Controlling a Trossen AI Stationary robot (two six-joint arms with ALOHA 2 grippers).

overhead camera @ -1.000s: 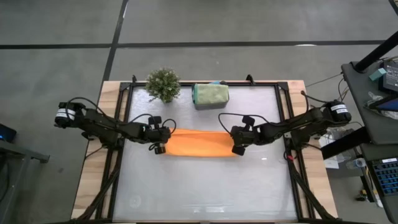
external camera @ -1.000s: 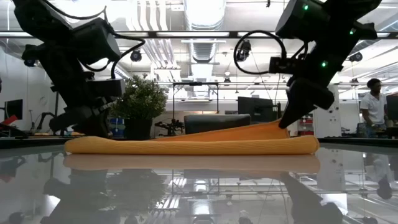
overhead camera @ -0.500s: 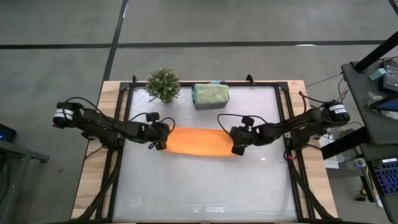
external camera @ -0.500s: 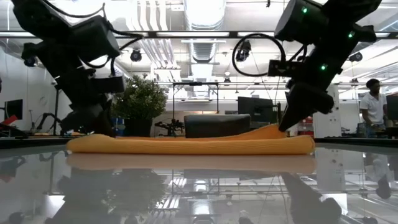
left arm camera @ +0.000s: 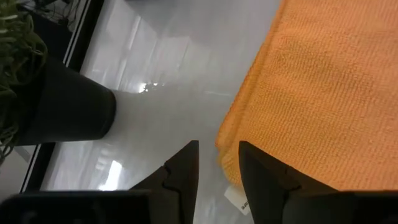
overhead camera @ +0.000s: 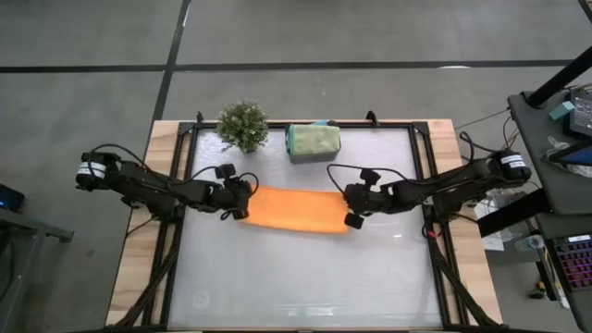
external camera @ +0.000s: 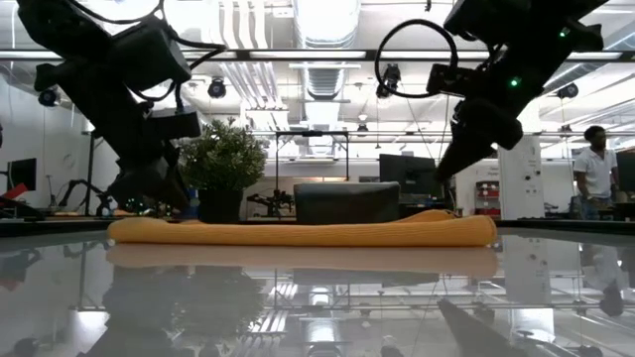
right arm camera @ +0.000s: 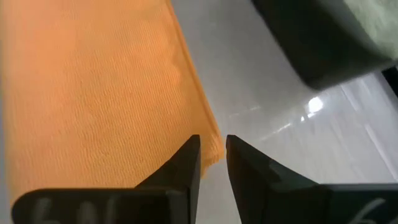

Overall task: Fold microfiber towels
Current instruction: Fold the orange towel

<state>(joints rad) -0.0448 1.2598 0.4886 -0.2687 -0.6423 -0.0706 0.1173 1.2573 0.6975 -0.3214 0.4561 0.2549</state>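
The folded orange microfiber towel (overhead camera: 294, 211) lies flat mid-counter, its long axis running between the arms, the left tool (overhead camera: 240, 197) at one short end and the right tool (overhead camera: 351, 207) at the other, both released with fingers nearly together.

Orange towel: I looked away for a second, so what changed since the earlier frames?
The right gripper let go of the orange towel and rose; its raised edge dropped flat. The left gripper also drew slightly up off its end. Both sets of jaws now stand empty with a narrow gap. The plant and the bin stayed put.
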